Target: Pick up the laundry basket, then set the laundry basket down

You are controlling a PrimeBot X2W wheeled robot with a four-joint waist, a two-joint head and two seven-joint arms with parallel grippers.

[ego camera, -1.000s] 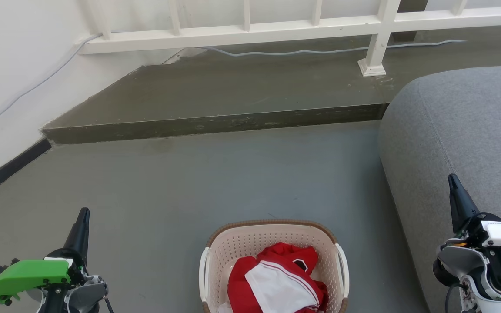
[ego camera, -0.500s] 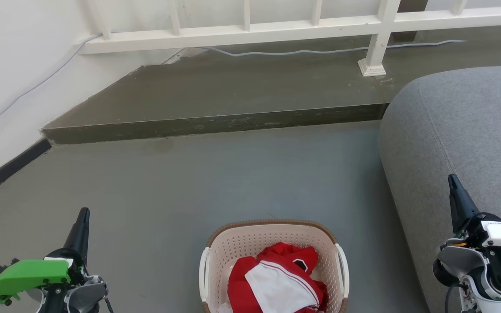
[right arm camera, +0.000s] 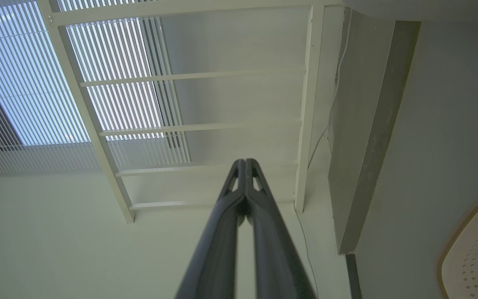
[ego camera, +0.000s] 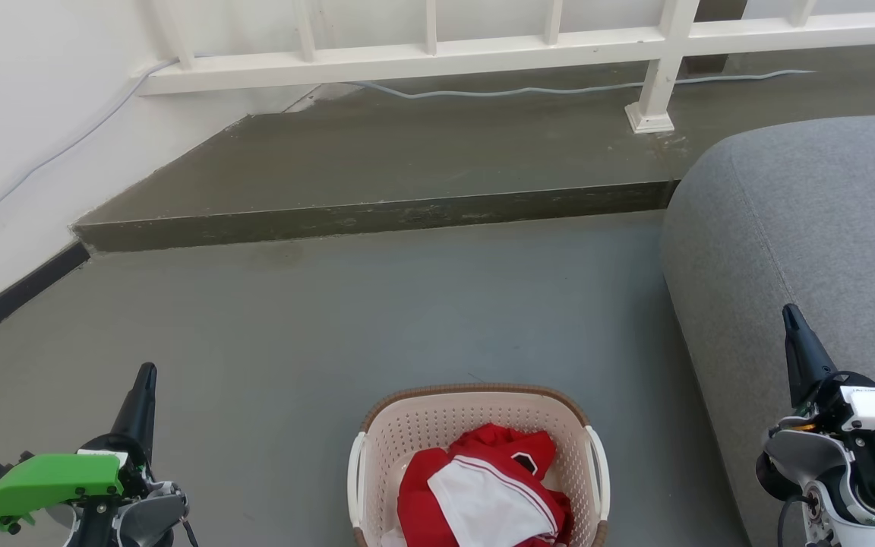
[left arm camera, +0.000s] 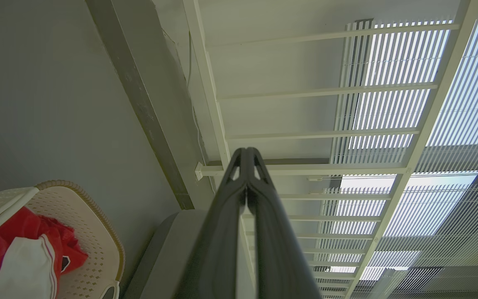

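Since the present head view matches the two taken shortly before it in every detail, no movement of either arm or of the laundry basket is recorded over that interval. The laundry basket is found standing upright on the grey floor, between the two grippers and apart from both. It is to the right of the left gripper and to the left of the right gripper. A red and white garment is held inside it. Neither of the white side handles is touched.

Two stages are fitted equally by this arrangement: a basket waiting to be lifted, or a basket already set down and released. The stage cannot be settled from the stillness, and no progress is indicated by it.

Both arms are held low at the sides, with the fingers pointed forward and up, away from the basket. In each wrist view the two dark fingers are seen pressed together at the tips, with nothing between them. A grey sofa is seen behind the right gripper.
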